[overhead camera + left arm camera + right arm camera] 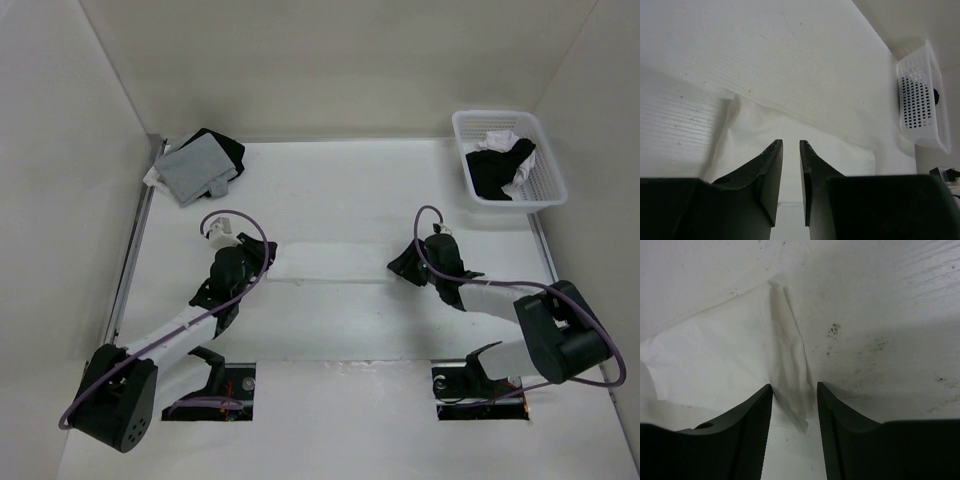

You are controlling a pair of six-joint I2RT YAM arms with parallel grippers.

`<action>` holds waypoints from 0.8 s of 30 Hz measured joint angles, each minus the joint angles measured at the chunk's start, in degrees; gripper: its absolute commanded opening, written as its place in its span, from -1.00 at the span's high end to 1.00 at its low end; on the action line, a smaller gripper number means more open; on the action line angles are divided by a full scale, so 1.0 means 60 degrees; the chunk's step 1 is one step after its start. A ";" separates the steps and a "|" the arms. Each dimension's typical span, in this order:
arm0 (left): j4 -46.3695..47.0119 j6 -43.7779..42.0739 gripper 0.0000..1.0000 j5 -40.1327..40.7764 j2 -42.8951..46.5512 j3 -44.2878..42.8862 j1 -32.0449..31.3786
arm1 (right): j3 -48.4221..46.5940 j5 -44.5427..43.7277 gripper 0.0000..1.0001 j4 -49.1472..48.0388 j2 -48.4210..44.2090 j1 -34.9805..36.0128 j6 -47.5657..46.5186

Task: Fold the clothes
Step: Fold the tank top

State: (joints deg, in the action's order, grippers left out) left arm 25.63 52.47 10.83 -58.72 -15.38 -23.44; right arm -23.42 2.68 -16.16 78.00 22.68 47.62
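White and thin, the garment (330, 263) lies as a long flat strip across the middle of the worktop (350, 200), one end under each arm. The left end effector (791, 142) hangs over its end with the jaws a narrow slit apart and nothing between them. The right end effector (795, 385) is spread, and a raised crease of fabric stands between its fingers without being clamped. My worry is that a finger lifting away could catch that crease and drag the light cloth, pulling the fold open or skewing the strip. Only the right wrist view shows the crease. Only the top view shows the whole strip and the grey cloth (195, 170) at the far left corner.
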 measured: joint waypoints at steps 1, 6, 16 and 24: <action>-0.0022 0.0000 0.61 -0.0022 0.0087 0.0000 0.0000 | -0.0007 0.0117 0.21 -0.0098 0.0106 -0.0076 0.0058; -0.0025 0.0000 0.61 -0.0069 0.0342 0.0000 0.0000 | -0.0255 0.0892 0.61 -0.0962 0.1086 -0.0226 0.0510; -0.0033 0.0000 0.59 -0.0131 0.0342 0.0000 -0.0288 | 0.0481 0.0765 0.92 -0.0761 -0.0197 -0.0605 0.1228; -0.0022 0.0004 0.56 -0.0095 0.0138 -0.0324 -0.1421 | -0.0157 -0.1144 0.90 0.2645 -0.4065 -0.0623 -0.0219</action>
State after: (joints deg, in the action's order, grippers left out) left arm 25.50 52.49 10.26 -57.89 -17.32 -31.97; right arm -24.36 -4.19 -0.30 53.60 18.94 46.30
